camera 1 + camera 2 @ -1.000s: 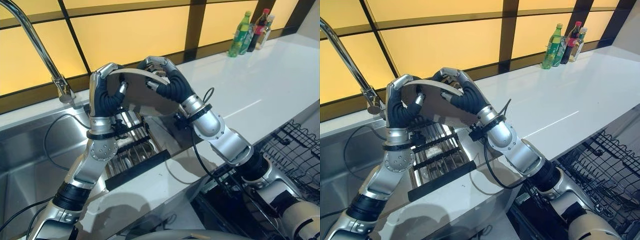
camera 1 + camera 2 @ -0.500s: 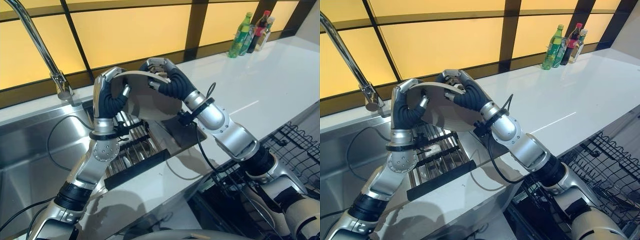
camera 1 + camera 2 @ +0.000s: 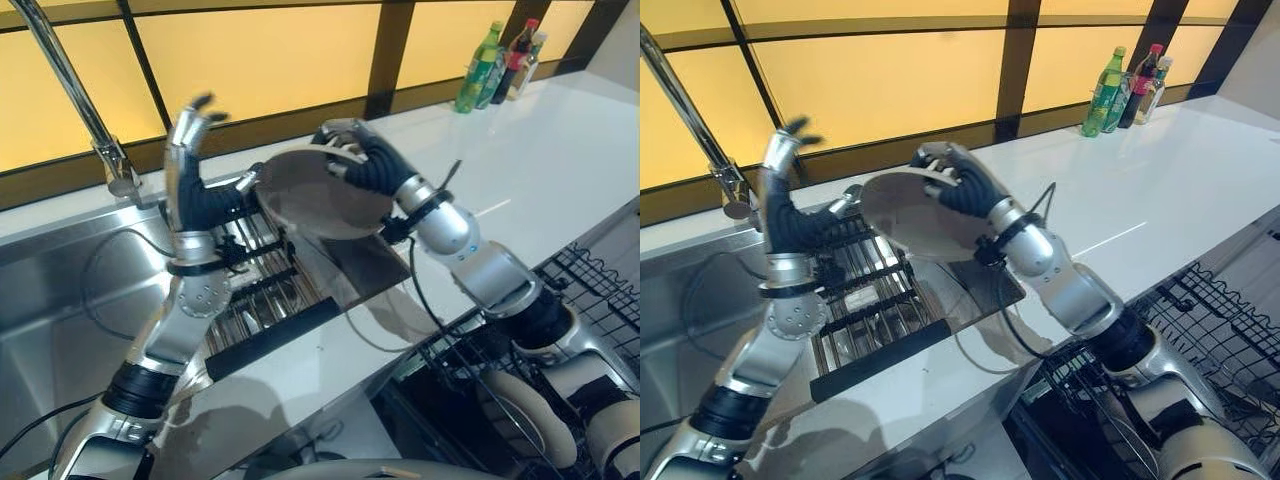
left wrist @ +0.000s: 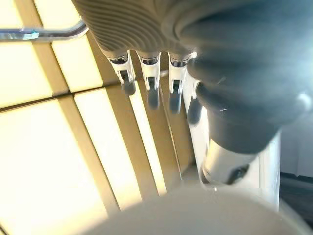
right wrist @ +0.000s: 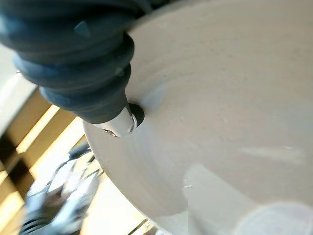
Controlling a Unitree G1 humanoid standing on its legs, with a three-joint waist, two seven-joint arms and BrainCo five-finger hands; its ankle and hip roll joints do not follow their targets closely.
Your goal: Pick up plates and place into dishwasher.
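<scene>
Right hand (image 3: 362, 160) grips 1 round plate (image 3: 318, 195) by its far rim, fingers curled over the edge. In the right wrist view the thumb tip (image 5: 128, 117) presses on the plate's face; the other fingers are hidden behind the plate there. The plate is held in the air above the right end of the drying rack (image 3: 865, 290), near the white counter (image 3: 520, 170). It is tilted, its underside facing down and toward the camera, its far rim higher. Being round, it shows no long axis. Whether its top face carries anything cannot be made out.

Left hand (image 3: 190, 165) stands upright beside the plate's left rim, fingers straight and spread, pointing up, holding nothing. Whether its thumb touches the rim cannot be told. In the left wrist view the fingers (image 4: 149, 83) extend straight toward the yellow window panels (image 4: 44, 161), with the plate's pale rim cut off at the frame edge.

The drying rack sits in the steel sink (image 3: 60, 300), partly hidden by the left arm. The tap (image 3: 75, 90) is cut off at the top. The dishwasher rack (image 3: 1210, 320) shows at lower right, partly cut off. 4 bottles (image 3: 1125, 85) stand at the far end of the counter.
</scene>
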